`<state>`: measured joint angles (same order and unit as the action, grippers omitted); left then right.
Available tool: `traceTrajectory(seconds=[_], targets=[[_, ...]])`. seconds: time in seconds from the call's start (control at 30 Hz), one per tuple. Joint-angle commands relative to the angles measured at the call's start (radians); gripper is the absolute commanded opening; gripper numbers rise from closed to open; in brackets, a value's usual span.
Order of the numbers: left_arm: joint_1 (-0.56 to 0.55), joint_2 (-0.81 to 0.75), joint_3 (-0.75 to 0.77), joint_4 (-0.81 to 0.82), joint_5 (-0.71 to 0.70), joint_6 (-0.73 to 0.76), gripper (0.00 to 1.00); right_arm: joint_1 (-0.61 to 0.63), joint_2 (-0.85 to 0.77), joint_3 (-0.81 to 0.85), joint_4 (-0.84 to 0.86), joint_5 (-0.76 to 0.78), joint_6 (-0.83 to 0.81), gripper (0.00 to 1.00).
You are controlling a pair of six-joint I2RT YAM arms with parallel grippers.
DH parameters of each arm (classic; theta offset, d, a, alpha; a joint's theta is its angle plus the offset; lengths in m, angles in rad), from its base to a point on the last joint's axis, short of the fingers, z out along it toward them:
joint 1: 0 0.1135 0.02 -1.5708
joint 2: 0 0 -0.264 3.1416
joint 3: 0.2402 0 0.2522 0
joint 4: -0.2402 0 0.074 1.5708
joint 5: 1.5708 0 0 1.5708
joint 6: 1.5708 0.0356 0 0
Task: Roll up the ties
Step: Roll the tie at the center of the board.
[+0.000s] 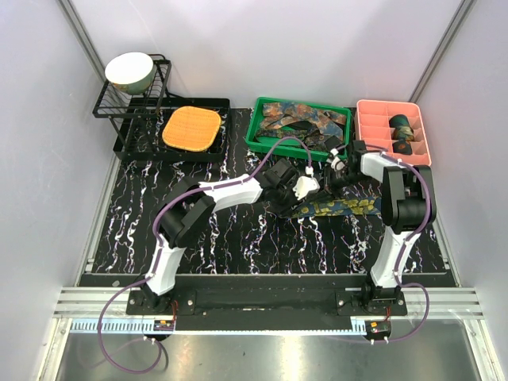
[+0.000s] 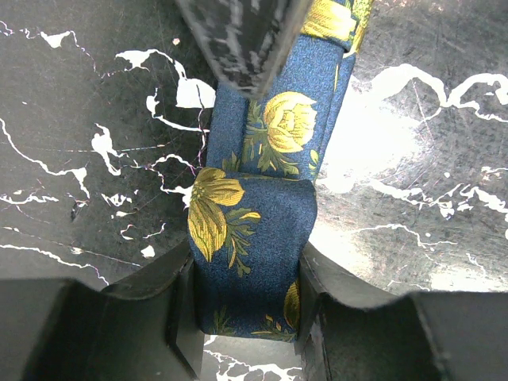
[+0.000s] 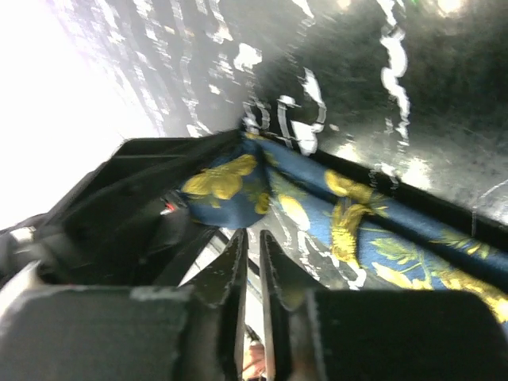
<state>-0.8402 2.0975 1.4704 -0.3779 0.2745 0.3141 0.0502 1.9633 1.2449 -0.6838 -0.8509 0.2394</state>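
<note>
Jaws of the left gripper (image 2: 246,278) are clamped on the folded end of the blue tie (image 2: 274,127), one finger against each long edge of the fold, so the cloth fills the gap between them. Jaws of the right gripper (image 3: 251,246) are drawn nearly together, with only a thin slit left; their tips sit at the tie's edge, and whether they nip the cloth cannot be told.

In the top view the blue tie (yellow flowers on blue) (image 1: 337,208) lies flat on the black marbled mat (image 1: 198,246), running left to right just in front of both wrists. Its left end is under the left gripper (image 1: 305,188) and its right end stops close to the right arm's upright links. The right gripper (image 1: 337,164) hangs just behind the tie, between it and the bins.

Edges and room:
- **Far side:** this is the crowded side. The green bin (image 1: 255,135) of loose ties (image 1: 300,119) sits just behind the two grippers. The pink tray (image 1: 361,119), with rolled ties (image 1: 401,127) in its compartments, is beside it at the mat's right far corner.
- **Far left:** an orange pad (image 1: 191,128) rests in a black tray (image 1: 139,151). A bowl (image 1: 129,70) sits on a wire rack (image 1: 107,107) behind it.
- **Left and near:** the widest open stretch of mat lies left of the left forearm and along the near edge — well apart from the tie.
- **Right:** the mat's right edge runs just beyond the right arm, near the wall.
</note>
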Motion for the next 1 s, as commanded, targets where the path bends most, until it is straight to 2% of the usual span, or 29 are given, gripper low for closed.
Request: traceTrajectory(seconds=[0.0, 0.2, 0.4, 0.8, 0.97], targets=[[0.02, 0.081, -0.068, -0.194, -0.052, -0.001, 0.01, 0.029, 0.038, -0.033, 0.019, 0.07, -0.035, 0.12], [0.02, 0.076, -0.053, -0.194, -0.038, -0.001, 0.01, 0.074, 0.114, -0.035, 0.041, 0.154, -0.048, 0.08], [0.024, 0.021, -0.062, -0.184, -0.024, 0.049, 0.01, 0.076, 0.151, -0.036, 0.05, 0.23, -0.029, 0.1], [0.033, -0.096, -0.055, -0.102, 0.017, 0.091, 0.07, 0.077, 0.174, -0.048, 0.05, 0.274, -0.034, 0.09], [0.047, -0.146, -0.067, -0.062, 0.075, 0.109, 0.09, 0.079, 0.172, -0.048, 0.055, 0.282, -0.032, 0.1]])
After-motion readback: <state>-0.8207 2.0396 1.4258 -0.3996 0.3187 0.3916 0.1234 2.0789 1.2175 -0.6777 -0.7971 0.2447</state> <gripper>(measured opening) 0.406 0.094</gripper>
